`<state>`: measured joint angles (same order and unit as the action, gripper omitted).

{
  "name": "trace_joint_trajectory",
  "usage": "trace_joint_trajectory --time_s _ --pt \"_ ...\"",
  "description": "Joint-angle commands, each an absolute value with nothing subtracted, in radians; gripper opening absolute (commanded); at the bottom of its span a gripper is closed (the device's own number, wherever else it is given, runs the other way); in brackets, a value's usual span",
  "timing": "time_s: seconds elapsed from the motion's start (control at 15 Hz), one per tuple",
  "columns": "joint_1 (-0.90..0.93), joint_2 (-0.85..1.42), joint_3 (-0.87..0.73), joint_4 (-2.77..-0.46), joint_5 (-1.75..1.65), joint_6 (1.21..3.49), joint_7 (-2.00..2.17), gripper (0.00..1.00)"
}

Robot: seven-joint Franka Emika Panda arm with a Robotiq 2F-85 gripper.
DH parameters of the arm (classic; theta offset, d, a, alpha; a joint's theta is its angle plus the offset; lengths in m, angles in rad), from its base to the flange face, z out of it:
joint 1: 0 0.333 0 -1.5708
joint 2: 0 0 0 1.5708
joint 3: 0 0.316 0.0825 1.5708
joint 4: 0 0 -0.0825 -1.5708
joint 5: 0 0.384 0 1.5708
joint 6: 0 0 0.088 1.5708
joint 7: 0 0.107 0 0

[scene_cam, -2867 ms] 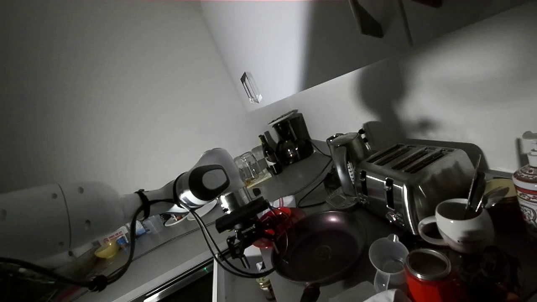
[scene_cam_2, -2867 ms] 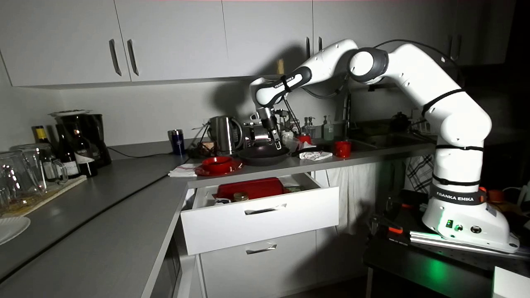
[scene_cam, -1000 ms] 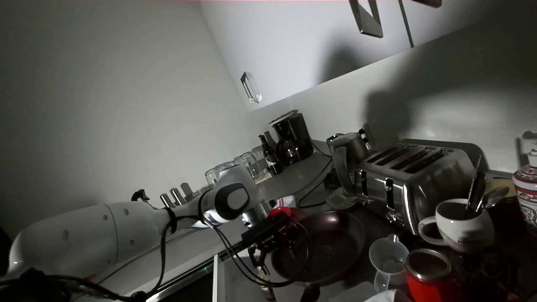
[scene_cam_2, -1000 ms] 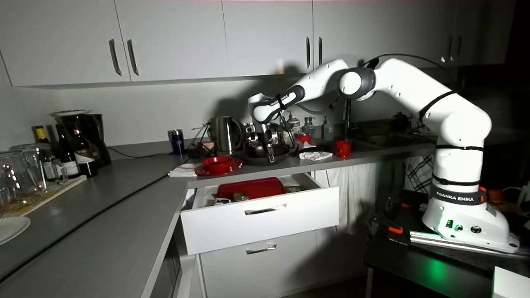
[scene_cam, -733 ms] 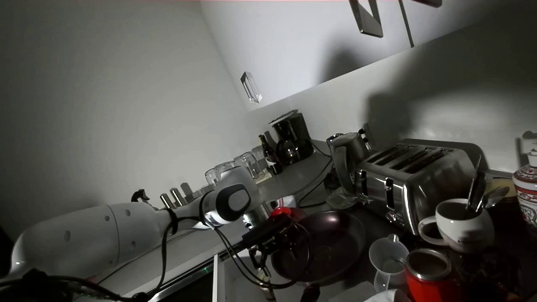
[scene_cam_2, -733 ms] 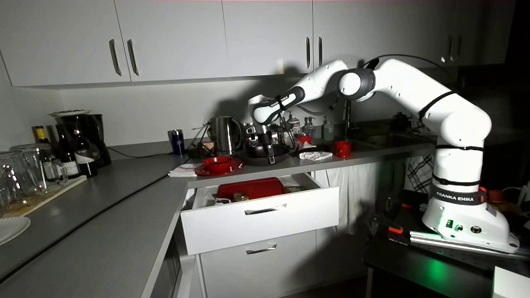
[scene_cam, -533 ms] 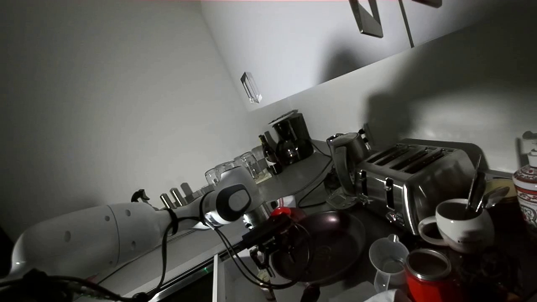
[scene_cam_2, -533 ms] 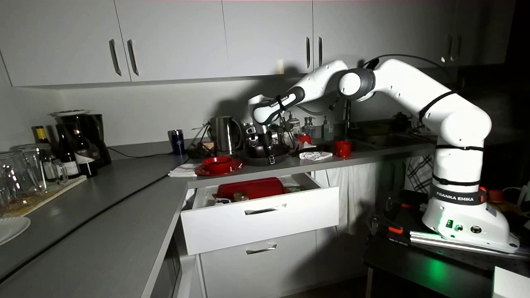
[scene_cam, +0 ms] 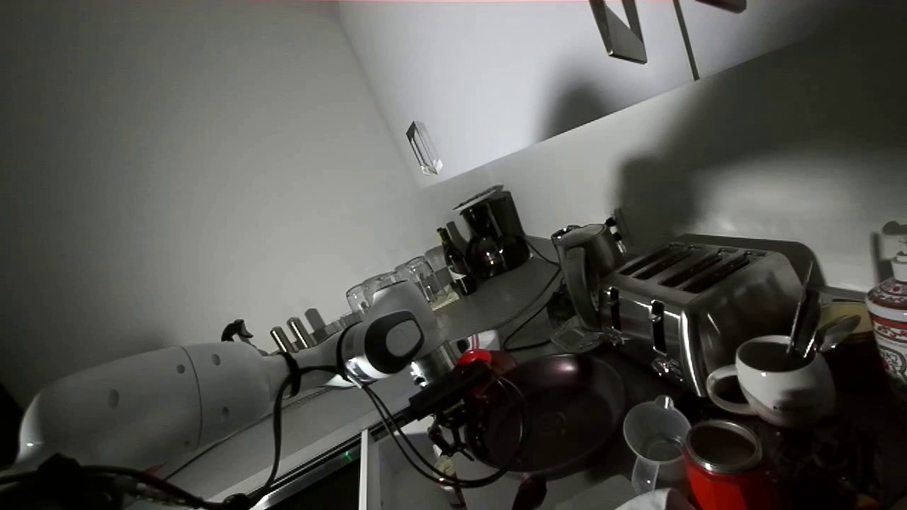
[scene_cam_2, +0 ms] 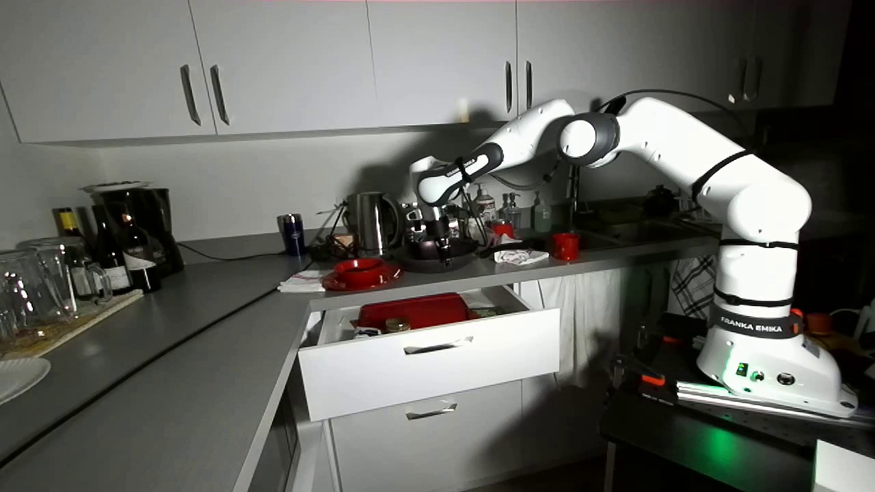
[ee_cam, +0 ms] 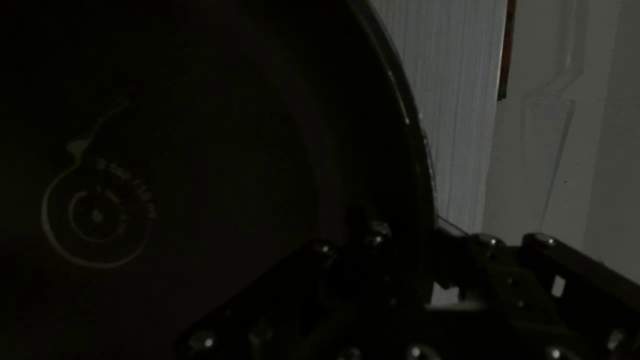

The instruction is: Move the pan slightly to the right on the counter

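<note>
In white mug (scene_cam: 799, 395), cutlery (scene_cam: 801, 315); on counter (scene_cam_2: 198, 376), pan (scene_cam: 567, 418), rim (ee_cam: 406, 117) between jaws.

Frying pan (scene_cam: 567, 425): round, shallow, dk maroon-blk, glossy int.; pale circ. mark (ee_cam: 100, 215) + lettering on base in wrist view, too faint to read. Open side up on grey kitchen counter (scene_cam_2: 178, 362), rim nr. front edge; handle (scene_cam: 530, 490) approx. parallel to edge. Level vs. sl. tilt: can't tell. Counter flat, L-shaped.

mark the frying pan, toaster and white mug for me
Frying pan (scene_cam: 567, 418), in an exterior view: its inner base.
Toaster (scene_cam: 730, 312), in an exterior view: its end panel.
White mug (scene_cam: 785, 393), in an exterior view: its outer wall.
</note>
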<state>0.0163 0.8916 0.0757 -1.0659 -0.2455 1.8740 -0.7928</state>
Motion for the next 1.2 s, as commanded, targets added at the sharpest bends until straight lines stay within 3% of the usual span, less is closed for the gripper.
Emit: trace_joint_trajectory --time_s 0.0,1.13 --pt "0.015 0.888 0.072 -1.066 -0.228 1.868 -0.787 0.06" --pt "0.009 0.793 0.112 -1.226 -0.191 1.901 -0.74 0.07"
